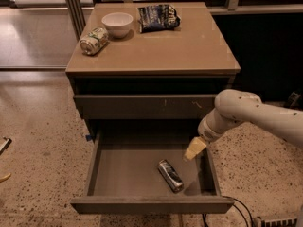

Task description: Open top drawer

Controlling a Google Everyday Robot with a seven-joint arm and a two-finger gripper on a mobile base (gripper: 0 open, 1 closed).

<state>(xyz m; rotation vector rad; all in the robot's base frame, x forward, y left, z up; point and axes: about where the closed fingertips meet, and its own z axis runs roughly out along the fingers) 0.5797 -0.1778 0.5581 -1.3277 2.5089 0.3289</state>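
Hidden: the top drawer's inside is not visible; only its front panel shows. The dark gap between that panel and the counter top is too shadowed to read.
Cut off: the arm [255,115] runs out of the picture at the right edge, so its base is out of sight. A dark object at the left edge of the floor [33,126] is also only partly in view.
Hard to make out: the gripper [195,149] shows as a pale yellowish tip. Whether it is spread or closed cannot be told from this angle.
Top drawer [144,107]: just under the counter top, its front apparently flush with the cabinet. Small whitish scuffs mark it right of centre.
Gripper position: below the top drawer's front, over the right rear part of the lower drawer, close to its right wall. It is apart from the can inside.
Lower drawer [151,205]: pulled well out beneath the top drawer.
Dark can [170,175]: lying on its side on the lower drawer's floor, right of centre.
Counter [189,51]: carries a white bowl [117,23], a green can [93,40] on its side just left of the bowl, and a dark snack bag [158,17] at the back.
Floor: speckled stone, with a black cable [239,209] at the lower right.
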